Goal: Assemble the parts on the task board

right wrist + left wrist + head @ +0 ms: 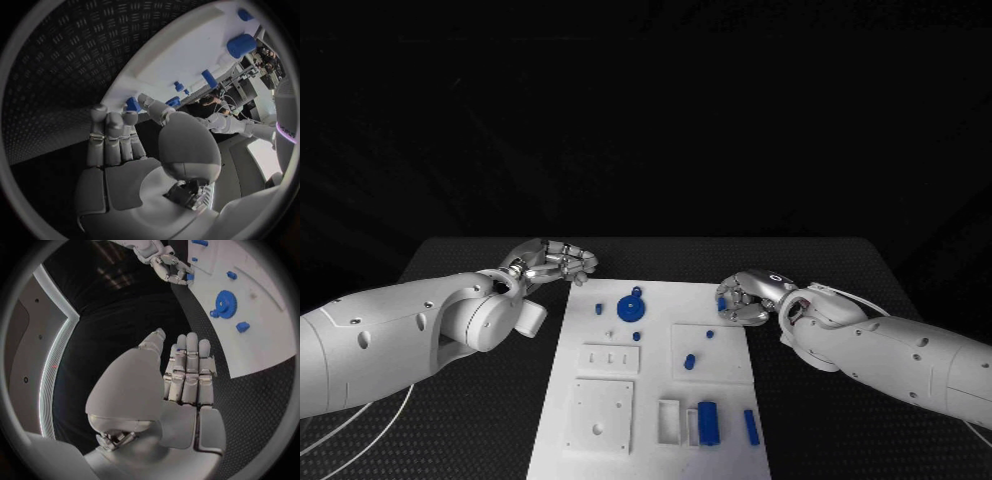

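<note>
The white task board (733, 360) lies in the middle of the table. My right hand (750, 297) is at the board's right edge and pinches a small blue part (132, 104) between thumb and fingertip, just over the board surface; the left wrist view shows the same part (189, 276) in that hand (164, 262). My left hand (553, 262) hovers off the board's far left corner, fingers curled together and holding nothing. A blue gear (632, 305) sits on the board's far end, between the two hands.
Small blue pieces (687, 360) lie on the board's middle. A blue block (708, 420) and a blue bar (751, 427) lie near its front right. White raised plates (610, 358) stand on its left half. Black table (473, 420) flanks the board.
</note>
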Available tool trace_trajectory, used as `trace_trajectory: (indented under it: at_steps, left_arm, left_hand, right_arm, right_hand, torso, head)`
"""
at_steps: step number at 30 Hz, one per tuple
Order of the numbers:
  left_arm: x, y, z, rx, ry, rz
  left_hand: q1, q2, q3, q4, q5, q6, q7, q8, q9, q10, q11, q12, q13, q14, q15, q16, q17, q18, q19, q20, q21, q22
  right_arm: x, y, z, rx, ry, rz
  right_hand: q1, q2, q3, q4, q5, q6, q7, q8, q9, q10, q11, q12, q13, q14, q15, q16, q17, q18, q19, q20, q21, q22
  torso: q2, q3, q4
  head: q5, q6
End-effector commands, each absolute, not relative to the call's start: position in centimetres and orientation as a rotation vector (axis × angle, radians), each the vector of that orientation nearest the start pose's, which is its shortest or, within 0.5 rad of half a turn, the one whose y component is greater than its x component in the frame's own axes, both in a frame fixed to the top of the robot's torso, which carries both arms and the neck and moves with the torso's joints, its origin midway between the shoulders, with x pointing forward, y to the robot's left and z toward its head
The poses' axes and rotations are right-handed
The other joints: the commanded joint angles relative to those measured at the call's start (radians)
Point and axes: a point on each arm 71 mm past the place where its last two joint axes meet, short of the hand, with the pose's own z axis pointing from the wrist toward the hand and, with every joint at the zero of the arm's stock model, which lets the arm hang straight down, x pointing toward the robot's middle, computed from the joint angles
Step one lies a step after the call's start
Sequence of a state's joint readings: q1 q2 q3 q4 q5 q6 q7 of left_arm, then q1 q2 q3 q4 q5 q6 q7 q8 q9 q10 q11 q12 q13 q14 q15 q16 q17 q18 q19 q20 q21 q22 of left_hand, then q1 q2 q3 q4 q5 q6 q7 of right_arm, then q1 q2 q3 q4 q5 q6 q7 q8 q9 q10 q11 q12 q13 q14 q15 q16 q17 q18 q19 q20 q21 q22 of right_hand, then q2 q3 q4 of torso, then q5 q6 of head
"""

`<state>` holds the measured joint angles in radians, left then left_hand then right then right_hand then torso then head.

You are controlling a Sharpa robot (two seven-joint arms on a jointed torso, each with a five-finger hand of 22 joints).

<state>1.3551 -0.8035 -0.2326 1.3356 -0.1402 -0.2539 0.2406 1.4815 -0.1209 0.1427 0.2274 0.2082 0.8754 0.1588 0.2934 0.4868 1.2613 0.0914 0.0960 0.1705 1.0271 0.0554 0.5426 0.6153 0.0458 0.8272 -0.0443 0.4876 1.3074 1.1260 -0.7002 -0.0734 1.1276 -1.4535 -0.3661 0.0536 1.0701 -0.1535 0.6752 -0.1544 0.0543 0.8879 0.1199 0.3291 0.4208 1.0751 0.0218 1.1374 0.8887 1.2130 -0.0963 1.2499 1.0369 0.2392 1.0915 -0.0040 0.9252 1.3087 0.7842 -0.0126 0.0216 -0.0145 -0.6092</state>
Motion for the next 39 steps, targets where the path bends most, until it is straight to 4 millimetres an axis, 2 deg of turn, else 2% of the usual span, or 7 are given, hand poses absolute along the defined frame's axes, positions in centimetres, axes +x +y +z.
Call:
trace_trajectory:
  at_steps: [1, 12, 18, 23, 25, 32, 39]
  left_arm:
    - [52.45, 24.55, -18.5, -0.95, 1.632, -1.272]
    - [52.44, 24.6, -18.5, -0.951, 1.632, -1.271]
    - [52.43, 24.6, -18.5, -0.949, 1.632, -1.271]
    - [52.44, 24.57, -18.49, -0.947, 1.633, -1.274]
    - [52.43, 24.63, -18.51, -0.949, 1.635, -1.272]
    - [52.4, 24.44, -18.5, -0.933, 1.646, -1.279]
    - [52.25, 24.11, -18.56, -0.909, 1.678, -1.288]
  left_hand:
    - [0.01, 0.0, 0.0, 0.006, -0.005, -0.002, 0.005, -0.005, 0.001, 0.004, 0.0, -0.004, 0.001, -0.004, 0.001, -0.006, 0.002, 0.017, -0.005, 0.001, 0.005, 0.015]
    - [0.012, 0.0, -0.001, 0.008, -0.005, -0.002, 0.005, -0.005, 0.001, 0.004, 0.0, -0.004, 0.001, -0.004, 0.001, -0.006, 0.002, 0.017, -0.005, 0.001, 0.005, 0.015]
    - [0.016, -0.001, -0.001, 0.009, -0.006, -0.001, 0.005, -0.005, 0.002, 0.005, -0.001, -0.005, 0.002, -0.004, 0.001, -0.006, 0.002, 0.018, -0.006, 0.001, 0.005, 0.015]
    - [0.019, 0.0, -0.002, 0.011, -0.005, 0.001, 0.004, -0.003, 0.003, 0.006, -0.001, -0.005, 0.003, -0.004, 0.001, -0.007, 0.002, 0.017, -0.006, 0.001, 0.006, 0.015]
    - [0.021, 0.002, -0.002, 0.013, -0.006, 0.003, 0.003, -0.002, 0.004, 0.007, -0.001, -0.005, 0.003, -0.004, 0.001, -0.007, 0.003, 0.017, -0.006, 0.001, 0.006, 0.015]
    - [0.039, 0.009, -0.01, 0.026, -0.004, 0.01, 0.0, 0.0, 0.007, 0.03, -0.011, 0.002, 0.011, -0.004, 0.002, -0.01, 0.003, 0.017, -0.009, 0.002, 0.006, 0.014]
    - [0.067, 0.03, -0.037, 0.057, -0.004, 0.057, -0.023, 0.019, 0.019, 0.065, -0.027, 0.01, 0.024, 0.0, 0.002, -0.015, 0.006, 0.017, -0.011, 0.003, 0.01, 0.014]
  right_arm:
    - [52.71, -24.24, -25.3, -0.157, 1.698, 0.516]
    - [52.72, -24.39, -25.25, -0.154, 1.691, 0.513]
    - [52.66, -24.26, -25.32, -0.186, 1.698, 0.489]
    - [52.63, -24.2, -25.26, -0.189, 1.691, 0.487]
    - [52.68, -24.23, -25.25, -0.192, 1.687, 0.483]
    - [52.64, -24.17, -25.04, -0.182, 1.662, 0.483]
    - [52.29, -23.95, -24.43, -0.169, 1.653, 0.467]
  right_hand:
    - [0.001, -0.009, 0.005, 0.001, -0.006, 0.086, -0.005, 0.005, 0.001, -0.056, -0.018, 0.005, -0.001, 0.001, -0.005, 0.005, 0.001, 0.023, -0.004, -0.006, 0.002, 0.013]
    - [0.006, -0.005, 0.02, 0.007, -0.006, 0.093, -0.007, 0.01, 0.003, -0.055, -0.019, 0.006, -0.001, 0.002, -0.006, 0.005, 0.001, 0.023, -0.002, -0.006, 0.004, 0.013]
    - [0.034, 0.022, 0.065, 0.011, -0.006, 0.139, -0.023, 0.037, 0.016, -0.051, -0.033, 0.007, -0.001, 0.005, -0.016, 0.006, 0.001, 0.023, -0.001, -0.008, 0.005, 0.013]
    - [0.036, 0.016, 0.078, 0.019, -0.006, 0.151, -0.028, 0.045, 0.022, -0.049, -0.038, 0.007, -0.002, 0.005, -0.021, 0.006, 0.001, 0.023, 0.0, -0.007, 0.007, 0.014]
    - [0.036, 0.014, 0.081, 0.019, -0.006, 0.154, -0.029, 0.046, 0.023, -0.048, -0.039, 0.007, -0.002, 0.006, -0.022, 0.007, 0.001, 0.023, 0.0, -0.007, 0.008, 0.014]
    - [0.038, 0.007, 0.09, 0.022, -0.006, 0.16, -0.032, 0.051, 0.026, -0.044, -0.042, 0.007, -0.002, 0.008, -0.024, 0.007, 0.0, 0.023, 0.001, -0.008, 0.01, 0.014]
    - [0.04, -0.001, 0.1, 0.024, -0.006, 0.165, -0.034, 0.054, 0.03, -0.039, -0.044, 0.008, -0.002, 0.012, -0.026, 0.008, 0.0, 0.023, 0.004, -0.009, 0.012, 0.014]
  torso:
    - [0.0, -0.0004, 0.0002]
    - [0.0, -0.0003, 0.0002]
    - [0.0, -0.0001, 0.0003]
    - [0.0, 0.0002, 0.0003]
    - [0.0, 0.0005, 0.0001]
    - [0.0, 0.0001, 0.0004]
    - [-0.001, -0.0009, -0.0003]
  head:
    - [-0.003, 0.0]
    - [-0.005, -0.001]
    - [-0.007, -0.004]
    - [-0.008, -0.004]
    - [-0.006, -0.008]
    - [-0.006, -0.004]
    - [-0.007, 0.001]
